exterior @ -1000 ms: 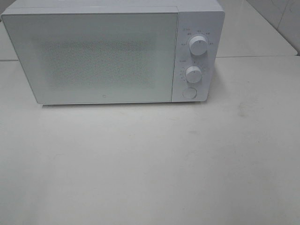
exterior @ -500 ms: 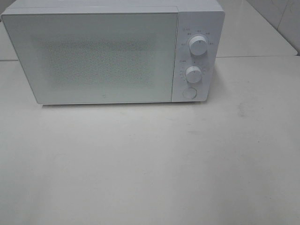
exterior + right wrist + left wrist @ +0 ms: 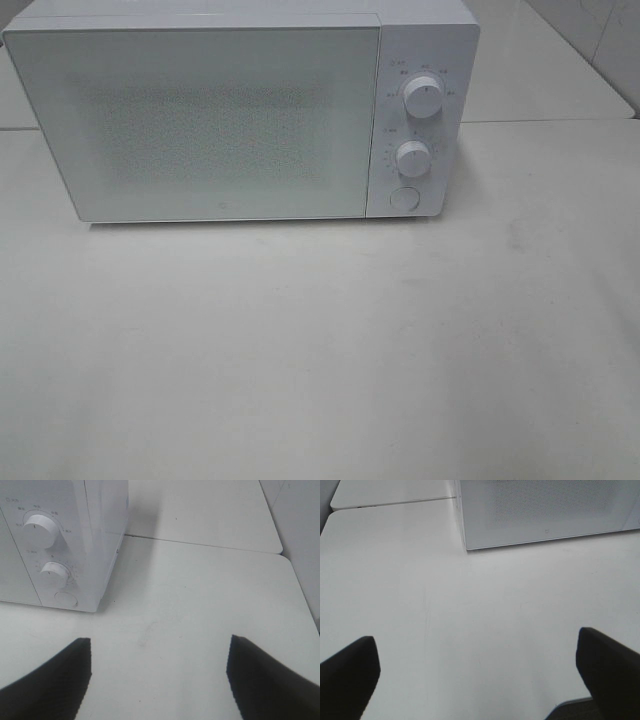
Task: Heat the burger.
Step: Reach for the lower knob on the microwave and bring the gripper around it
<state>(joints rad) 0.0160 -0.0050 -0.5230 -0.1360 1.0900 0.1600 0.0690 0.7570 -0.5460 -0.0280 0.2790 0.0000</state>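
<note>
You've got a white microwave point(image 3: 445, 45) at the back of the white table point(image 3: 320, 360). Its door point(image 3: 200, 120) is shut & frosted, so you can't see inside. Burger: doesn't show in any view, so you can't tell where it is.

Ctrl panel is right of the door in the ext. high view: upper knob point(image 3: 424, 99), lower knob point(image 3: 412, 157) just under it, round button point(image 3: 403, 198) at the bottom.

L gripper point(image 3: 475, 642): jaws spread wide, released, nothing btwn the dark fingers point(image 3: 350, 672). It hangs over bare table, w/ the microwave's lower front corner ahead.

R gripper point(image 3: 158, 645): jaws also apart, released, nothing btwn them. It hangs over bare table beside the microwave's ctrl-panel end, clear of the knobs & button.
</note>
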